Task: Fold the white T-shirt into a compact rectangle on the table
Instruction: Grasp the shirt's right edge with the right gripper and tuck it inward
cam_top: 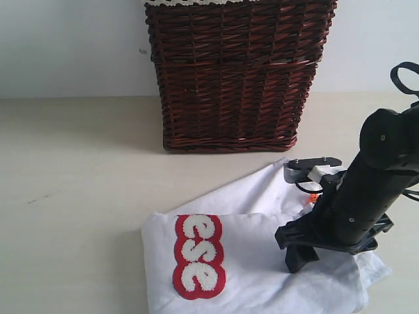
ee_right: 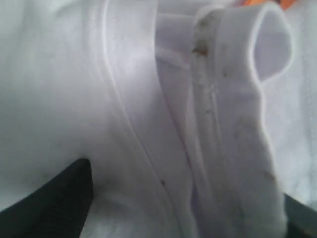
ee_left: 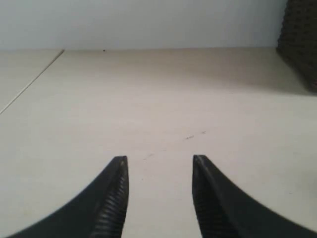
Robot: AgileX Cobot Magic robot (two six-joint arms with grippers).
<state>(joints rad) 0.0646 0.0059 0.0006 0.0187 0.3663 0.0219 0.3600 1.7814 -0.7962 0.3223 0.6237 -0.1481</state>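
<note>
White T-shirt (ee_right: 124,99), bunched ridge between right jaws (spread wide) — on table (cam_top: 78,196).

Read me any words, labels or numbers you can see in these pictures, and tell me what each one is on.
"ese": fuzzy white letters outlined in red, running sideways on the white T-shirt; any further letters are hidden.
orange tag on the shirt: too small to read.
wicker basket: no text visible.

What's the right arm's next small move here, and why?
Probably lift the right gripper straight up, clear of the white T-shirt. Its jaws stand apart over a hemmed edge without pinching it, and the shirt already lies partly folded. The left gripper hovers open over the table.
</note>
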